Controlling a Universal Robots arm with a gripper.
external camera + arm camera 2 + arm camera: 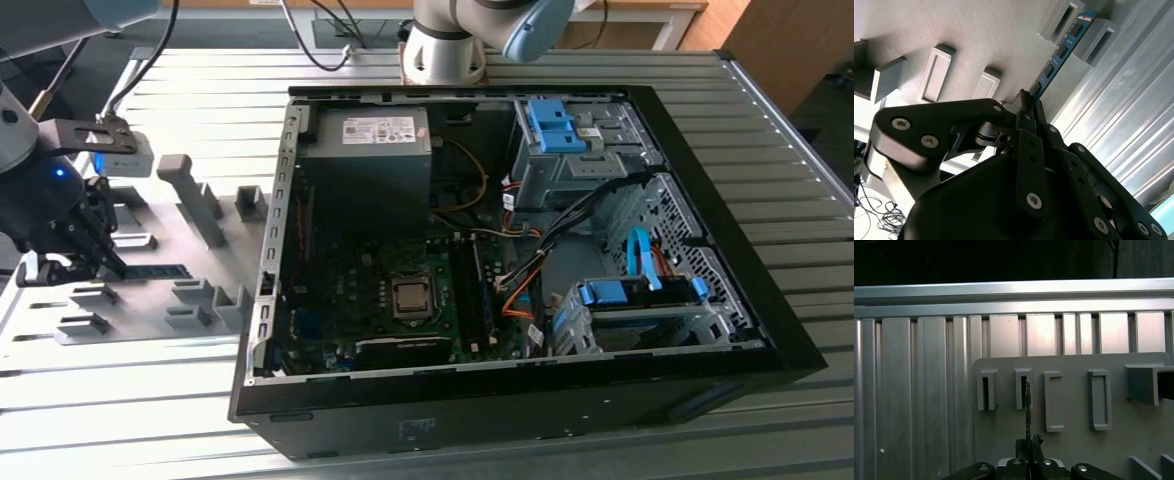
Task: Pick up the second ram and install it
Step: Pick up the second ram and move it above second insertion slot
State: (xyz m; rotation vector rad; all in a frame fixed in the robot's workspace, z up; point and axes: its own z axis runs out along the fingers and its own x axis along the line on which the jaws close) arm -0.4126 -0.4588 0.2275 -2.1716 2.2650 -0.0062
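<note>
Both jaws stand clenched on one end of the second ram (1059, 50), with the gripper (1028, 100) low over the gray holder plate (954, 30). The strip's far end sits between two holder blocks (1101, 37). The open computer case (747, 330) lies well apart, toward the exterior view's right.

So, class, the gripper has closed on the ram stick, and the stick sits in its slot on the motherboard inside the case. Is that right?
Not quite. The gripper is closed on the second ram, but the stick is not inside the computer case. The second wrist view shows its far end between the gray holder blocks.
</note>
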